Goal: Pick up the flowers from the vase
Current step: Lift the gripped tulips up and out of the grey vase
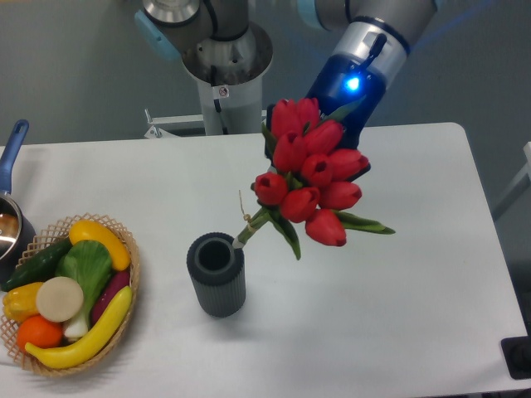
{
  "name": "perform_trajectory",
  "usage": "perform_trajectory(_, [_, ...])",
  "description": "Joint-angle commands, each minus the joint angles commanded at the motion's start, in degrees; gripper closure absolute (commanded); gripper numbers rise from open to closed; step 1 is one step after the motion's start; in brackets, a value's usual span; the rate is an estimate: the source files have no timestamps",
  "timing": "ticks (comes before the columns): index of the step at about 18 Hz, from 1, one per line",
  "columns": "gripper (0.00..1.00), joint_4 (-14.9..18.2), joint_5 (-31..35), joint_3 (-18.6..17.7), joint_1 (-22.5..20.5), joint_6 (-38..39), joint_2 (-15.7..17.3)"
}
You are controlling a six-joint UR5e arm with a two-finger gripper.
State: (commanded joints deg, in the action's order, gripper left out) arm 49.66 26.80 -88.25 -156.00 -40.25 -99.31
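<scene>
Lift step in hand. Gripper behind flowers, fingers hidden, evidently gripping bunch. Flowers in air up-right of vase, stem tip just above mouth. Next: raise higher, clear rim, keep grip.

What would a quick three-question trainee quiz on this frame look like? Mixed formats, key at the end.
1. True or false: the tulip bunch is clear of the ribbed grey vase.
2. Which is nearest the vase? A) the wicker basket of toy produce B) the blue-handled pot C) the robot base
3. Fill in: the stem ends hang just above the vase's ____.

Key
1. True: the stems are out, and the dark mouth shows nothing inside.
2. A: it sits left of the vase.
3. Rim, on its right side. The gripper is hidden behind the buds, so its grip cannot be seen.
</scene>
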Motion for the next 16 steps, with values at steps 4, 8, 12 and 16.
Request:
perform_trajectory(4, [0.66, 0.0, 0.18, 0.09, -1.49, -1.93, -1.23])
perform_trajectory(8, [0.66, -0.09, 0.53, 0.44, -2.72, -6.14, -2.9])
perform_trajectory(12, [0.66, -0.09, 0.53, 0.71, -3.96, -7.74, -3.43])
perform_trajectory(16, [0.66, -0.09, 0.44, 0.88, -4.05, -7.82, -3.43])
